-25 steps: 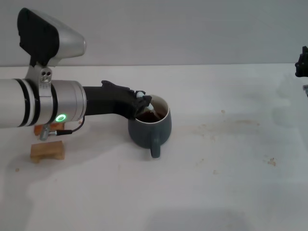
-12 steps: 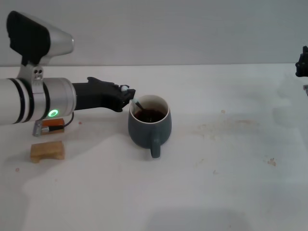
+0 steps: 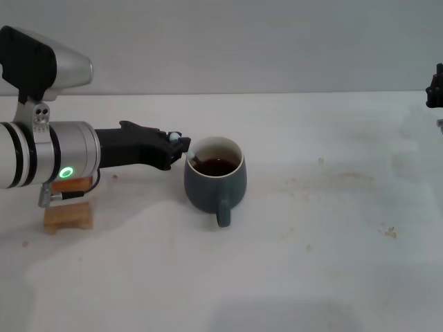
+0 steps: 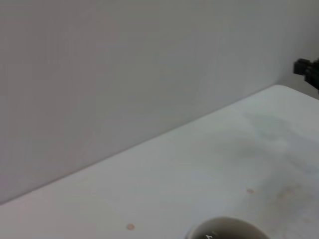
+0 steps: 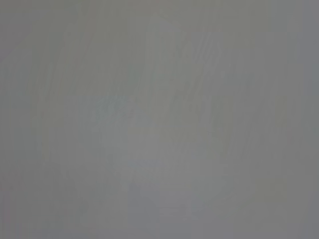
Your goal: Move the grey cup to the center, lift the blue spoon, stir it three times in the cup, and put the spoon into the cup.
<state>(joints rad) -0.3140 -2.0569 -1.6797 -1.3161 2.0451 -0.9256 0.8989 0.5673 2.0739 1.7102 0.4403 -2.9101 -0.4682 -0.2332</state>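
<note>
The grey cup stands left of the table's middle with dark liquid inside and its handle toward me. Its rim also shows in the left wrist view. Only a thin bit of the blue spoon shows, leaning against the cup's left inner wall. My left gripper hovers just left of the rim, closed on the spoon. My right gripper is parked at the far right edge of the table.
A small wooden block lies at the left under my left arm, and a second block is partly hidden behind the arm. Light brown stains mark the table right of the cup.
My left gripper still holds the spoon and has drawn back leftward from over the cup. The spoon stays in the cup. The cup and the right arm have not moved.
</note>
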